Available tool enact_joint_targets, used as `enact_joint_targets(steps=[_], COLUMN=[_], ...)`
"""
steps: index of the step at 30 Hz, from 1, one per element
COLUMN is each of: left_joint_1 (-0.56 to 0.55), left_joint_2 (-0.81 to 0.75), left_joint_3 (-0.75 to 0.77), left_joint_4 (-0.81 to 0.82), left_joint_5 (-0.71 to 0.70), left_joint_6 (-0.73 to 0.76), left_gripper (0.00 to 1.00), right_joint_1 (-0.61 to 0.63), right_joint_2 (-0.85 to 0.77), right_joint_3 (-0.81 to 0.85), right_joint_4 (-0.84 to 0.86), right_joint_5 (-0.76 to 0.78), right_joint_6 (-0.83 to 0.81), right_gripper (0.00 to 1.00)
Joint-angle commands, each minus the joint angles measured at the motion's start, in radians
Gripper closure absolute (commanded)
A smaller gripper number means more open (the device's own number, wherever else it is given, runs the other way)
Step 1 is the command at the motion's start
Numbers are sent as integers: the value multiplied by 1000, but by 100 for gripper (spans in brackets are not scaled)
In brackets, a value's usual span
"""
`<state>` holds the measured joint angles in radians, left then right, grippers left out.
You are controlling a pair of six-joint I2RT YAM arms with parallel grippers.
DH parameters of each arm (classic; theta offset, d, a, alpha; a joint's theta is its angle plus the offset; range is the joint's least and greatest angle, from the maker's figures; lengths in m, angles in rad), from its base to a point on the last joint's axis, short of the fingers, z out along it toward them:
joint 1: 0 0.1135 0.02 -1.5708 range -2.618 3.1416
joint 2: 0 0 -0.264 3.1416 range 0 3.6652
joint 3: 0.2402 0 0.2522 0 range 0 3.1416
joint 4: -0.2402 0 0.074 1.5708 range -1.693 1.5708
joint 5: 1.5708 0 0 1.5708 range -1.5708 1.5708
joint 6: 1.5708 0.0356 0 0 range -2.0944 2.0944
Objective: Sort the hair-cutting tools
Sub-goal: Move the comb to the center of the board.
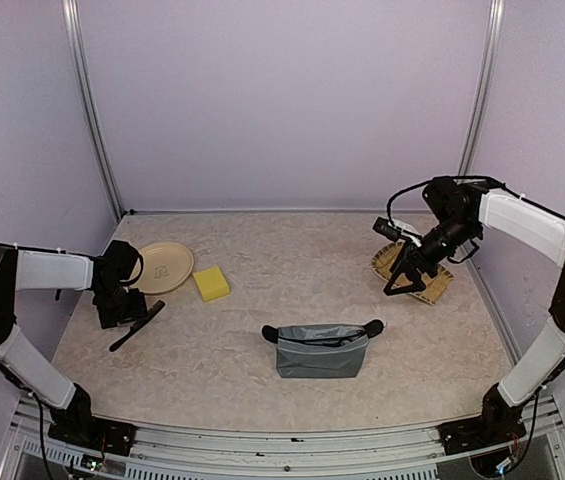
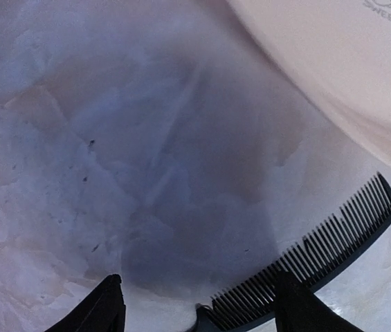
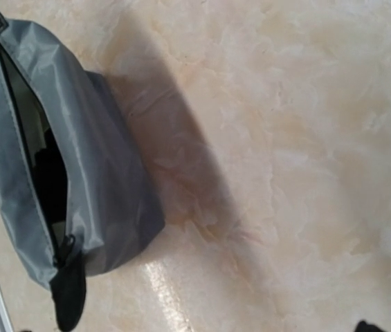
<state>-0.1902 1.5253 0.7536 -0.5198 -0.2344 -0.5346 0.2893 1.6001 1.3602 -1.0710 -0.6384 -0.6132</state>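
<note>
Down at my left pincer things were simple: jaws spread wide, holding nothing, hanging low over the table. From the wrist cam, the black comb lay flat right under me. Its plain end sat roughly in the gap between my fingers, and the toothed part ran away up and to the right, passing behind my right-side finger. So its long axis cut diagonally across my opening instead of square to it. My guess was I'd need a bit of wrist twist, so the jaws would close across the spine and not along it.

Just past the toothed tip was the rim of the beige plate, close but not touching the comb, as far as I could tell.

Seen from overhead, the comb was right beside my left pincer, slanting from near-left to far-right. My right pincer was way off across the table by the wicker tray, and it was open and gripping nothing. The grey pouch sat unzipped between us, so the comb was clearly a left-arm job.
</note>
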Motion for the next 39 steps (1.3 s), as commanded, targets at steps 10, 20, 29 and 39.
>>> enact_joint_targets(steps=[10, 20, 29, 39], left_joint_1=[-220, -691, -823, -902], left_joint_2=[-53, -71, 228, 420], left_joint_3=[-128, -165, -48, 90], left_joint_4=[81, 158, 121, -40], left_joint_5=[247, 237, 140, 149], left_joint_6=[-150, -506, -656, -641], left_gripper=[33, 39, 46, 55], right_joint_1=[-7, -7, 1, 1], right_joint_2=[-6, 74, 95, 81], right_joint_3=[13, 50, 79, 8], right_joint_4=[-6, -16, -31, 4], right_joint_5=[9, -32, -54, -64], right_joint_6=[-26, -23, -21, -32], right_gripper=[0, 0, 0, 0])
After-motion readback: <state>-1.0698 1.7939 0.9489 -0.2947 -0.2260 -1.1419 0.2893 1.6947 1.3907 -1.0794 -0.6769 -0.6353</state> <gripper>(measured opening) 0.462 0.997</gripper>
